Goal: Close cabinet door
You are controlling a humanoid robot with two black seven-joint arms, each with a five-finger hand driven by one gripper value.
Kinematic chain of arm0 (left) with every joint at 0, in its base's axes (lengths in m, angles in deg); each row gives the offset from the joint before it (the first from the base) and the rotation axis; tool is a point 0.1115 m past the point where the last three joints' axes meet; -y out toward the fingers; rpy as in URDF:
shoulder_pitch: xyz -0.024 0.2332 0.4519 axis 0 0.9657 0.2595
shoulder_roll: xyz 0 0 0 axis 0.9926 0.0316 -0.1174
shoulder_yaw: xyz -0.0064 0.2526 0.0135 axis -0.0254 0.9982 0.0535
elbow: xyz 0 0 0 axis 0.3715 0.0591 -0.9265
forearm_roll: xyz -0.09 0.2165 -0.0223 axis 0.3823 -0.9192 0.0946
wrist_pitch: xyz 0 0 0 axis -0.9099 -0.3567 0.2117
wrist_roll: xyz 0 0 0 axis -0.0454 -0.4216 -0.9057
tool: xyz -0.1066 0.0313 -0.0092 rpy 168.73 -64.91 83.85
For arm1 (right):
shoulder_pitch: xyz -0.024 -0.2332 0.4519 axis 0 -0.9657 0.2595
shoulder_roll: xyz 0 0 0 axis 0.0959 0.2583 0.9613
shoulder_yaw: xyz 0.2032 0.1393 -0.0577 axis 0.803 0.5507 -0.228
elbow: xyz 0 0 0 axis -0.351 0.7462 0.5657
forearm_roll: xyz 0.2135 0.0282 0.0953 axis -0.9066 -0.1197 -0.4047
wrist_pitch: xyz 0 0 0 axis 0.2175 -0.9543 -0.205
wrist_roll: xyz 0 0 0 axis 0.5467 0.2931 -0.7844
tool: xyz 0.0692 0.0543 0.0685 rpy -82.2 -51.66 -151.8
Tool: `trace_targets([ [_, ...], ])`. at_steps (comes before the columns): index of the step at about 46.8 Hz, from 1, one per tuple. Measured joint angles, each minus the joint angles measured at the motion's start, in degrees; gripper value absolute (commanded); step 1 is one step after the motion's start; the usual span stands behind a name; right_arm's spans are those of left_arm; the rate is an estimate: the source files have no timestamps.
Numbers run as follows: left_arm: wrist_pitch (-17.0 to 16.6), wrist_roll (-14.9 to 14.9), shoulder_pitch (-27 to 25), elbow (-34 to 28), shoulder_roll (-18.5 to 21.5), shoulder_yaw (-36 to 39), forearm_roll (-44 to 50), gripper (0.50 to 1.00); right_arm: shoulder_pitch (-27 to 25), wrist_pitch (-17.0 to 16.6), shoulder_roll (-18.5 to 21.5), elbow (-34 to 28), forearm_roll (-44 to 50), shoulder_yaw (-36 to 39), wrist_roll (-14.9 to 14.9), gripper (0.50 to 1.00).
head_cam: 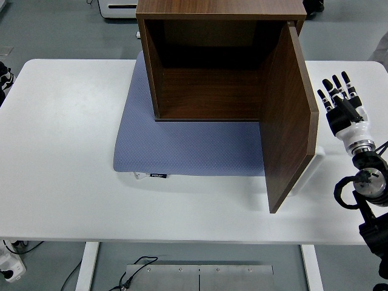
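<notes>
Your cabinet [212, 66] sits on a blue mat [188, 145] mid-worktop [60, 151], its door [290, 115] swung wide open toward you. Your right hand [341, 100] hovers just right of the door's edge, fingers straight, released, apart from the door.

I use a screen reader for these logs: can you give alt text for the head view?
A brown wooden cabinet stands on a blue-grey mat on a white table, its door swung wide open toward the camera. The robot's right hand is raised just right of the door, fingers extended, not touching it.
</notes>
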Motion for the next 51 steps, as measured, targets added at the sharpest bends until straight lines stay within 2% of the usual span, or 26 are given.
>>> trace_targets([
  [51, -0.2, 0.3, 0.7, 0.0, 0.0, 0.0, -0.1, 1.0, 0.2, -0.9, -2.0, 0.2, -0.1, 0.0, 0.0, 1.0],
])
